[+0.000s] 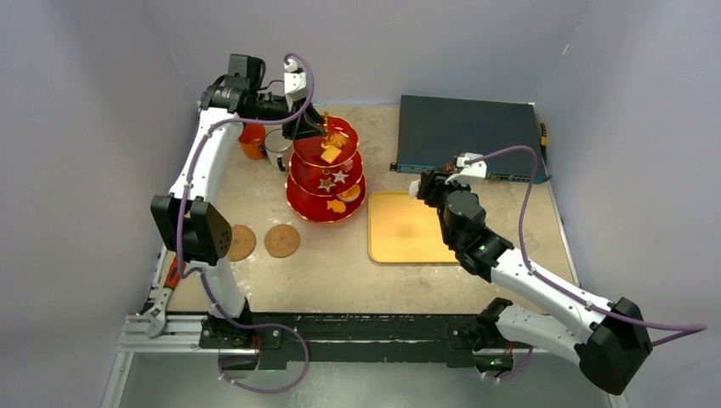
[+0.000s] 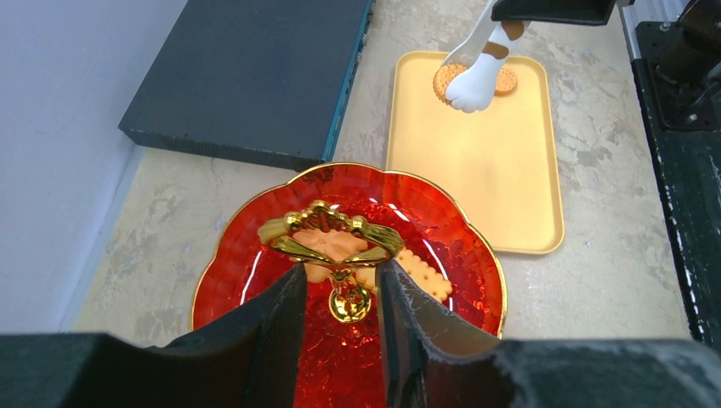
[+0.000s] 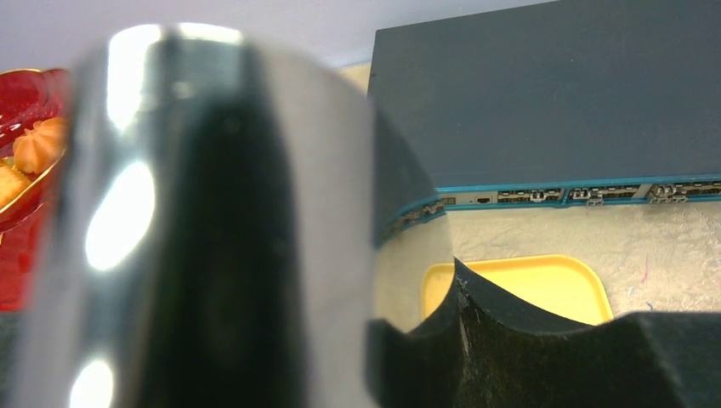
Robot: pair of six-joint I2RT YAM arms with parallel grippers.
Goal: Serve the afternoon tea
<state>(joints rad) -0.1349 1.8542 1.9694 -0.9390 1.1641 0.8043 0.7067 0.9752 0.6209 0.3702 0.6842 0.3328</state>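
Mug [image 1: 276, 150] beside stand [image 1: 296, 197], tongs [image 2: 473, 85] (cookie [image 2: 508, 82] pinched) over tray [image 2: 476, 187], box [image 1: 468, 127] beyond

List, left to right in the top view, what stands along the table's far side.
orange mug → white mug → stand → box

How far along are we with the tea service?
Done: pastries sit on all three tiers of the stand.
In hand: the left tool straddles the gold handle, not visibly clamped. The right tool holds tongs with a cookie at the tray.
Left: the orange mug and white mug stand left of the stand, and the coasters are bare, so mugs probably remain.
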